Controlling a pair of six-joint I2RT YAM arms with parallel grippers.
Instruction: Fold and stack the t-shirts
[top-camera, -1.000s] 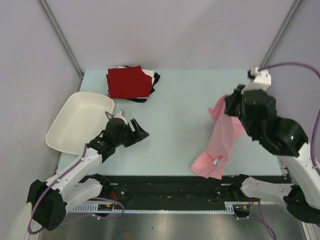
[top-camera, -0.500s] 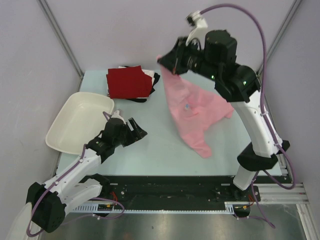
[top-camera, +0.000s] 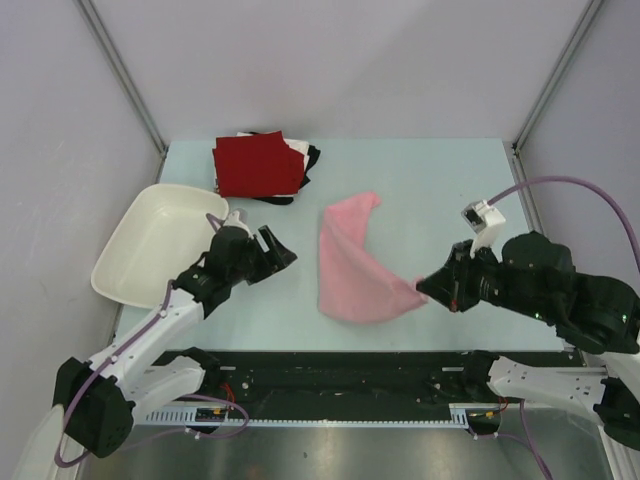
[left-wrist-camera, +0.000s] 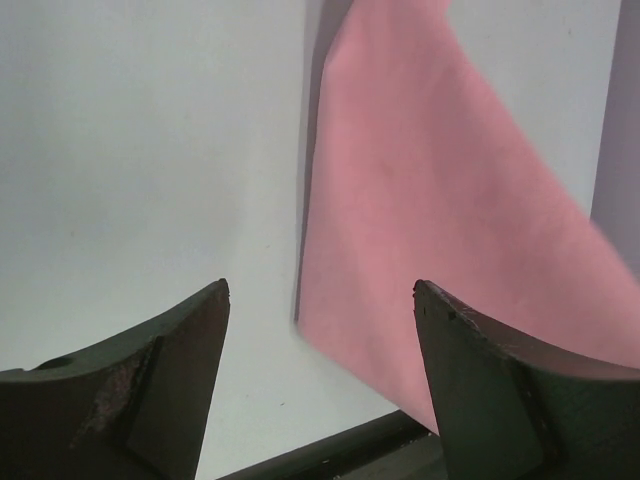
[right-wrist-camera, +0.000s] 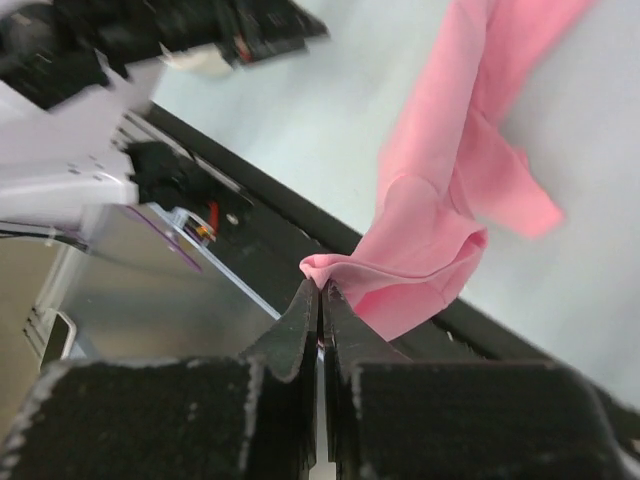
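The light pink t-shirt (top-camera: 352, 265) lies stretched across the middle of the table, one corner pulled toward the near right. My right gripper (top-camera: 425, 287) is shut on that corner; the right wrist view shows the pink cloth (right-wrist-camera: 440, 230) pinched at the fingertips (right-wrist-camera: 320, 285). My left gripper (top-camera: 278, 256) hovers open to the left of the shirt, nothing between its fingers; the shirt (left-wrist-camera: 440, 210) fills the right of its wrist view. A folded dark red t-shirt (top-camera: 256, 165) tops a stack at the back left, with white (top-camera: 298, 148) and black (top-camera: 312, 157) cloth showing under it.
A white plastic tub (top-camera: 158, 243) overhangs the table's left edge beside the left arm. A black rail (top-camera: 350, 368) runs along the near edge. Metal frame posts (top-camera: 120, 75) stand at the back corners.
The right arm swung the pink shirt up and over the table's middle, then came down to the near right, still holding the shirt's corner in the air. The left arm barely moved.
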